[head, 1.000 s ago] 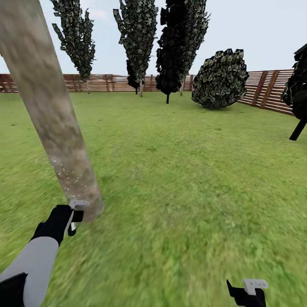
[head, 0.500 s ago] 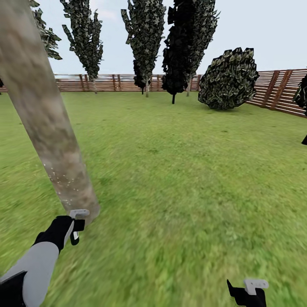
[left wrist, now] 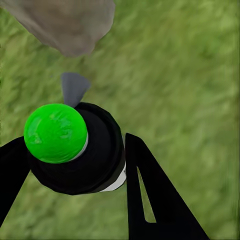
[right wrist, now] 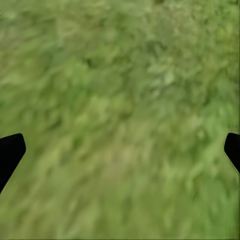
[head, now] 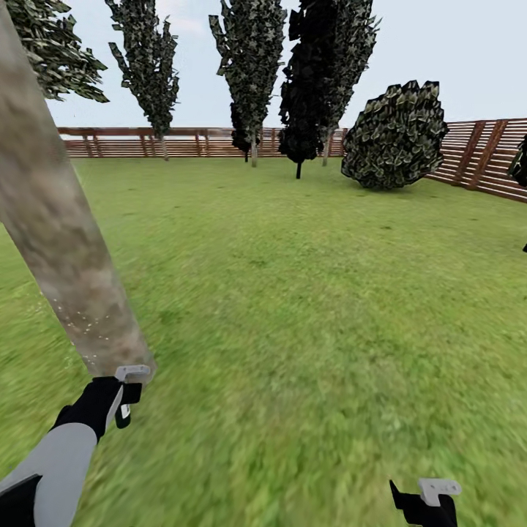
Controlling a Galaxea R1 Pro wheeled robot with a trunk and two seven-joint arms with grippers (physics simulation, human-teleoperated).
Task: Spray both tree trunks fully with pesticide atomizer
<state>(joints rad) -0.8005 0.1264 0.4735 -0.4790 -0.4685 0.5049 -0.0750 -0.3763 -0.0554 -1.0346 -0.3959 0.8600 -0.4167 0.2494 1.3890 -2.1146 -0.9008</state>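
A thick mottled grey-brown tree trunk [head: 58,241] slants up the left of the head view, with white specks low on its bark. My left gripper [head: 126,399] hovers just in front of the trunk's base, shut on the pesticide atomizer [left wrist: 75,150], a small black bottle whose top shows bright green here. The left wrist view looks down past it to the trunk's foot [left wrist: 65,25] on the grass. My right gripper [head: 428,501] hangs low at the right over bare lawn, and its fingertips stand wide apart with nothing between them [right wrist: 120,150].
Green lawn [head: 307,293] stretches ahead. Several narrow dark trees [head: 249,73] and a round dark bush [head: 395,135] stand at the far side. A brown slat fence [head: 468,154] runs along the back and the right.
The whole view has shifted, so the camera moved: the trunk now sits further left and the far trees further right. My left gripper stays by the trunk's base, still holding the atomizer.
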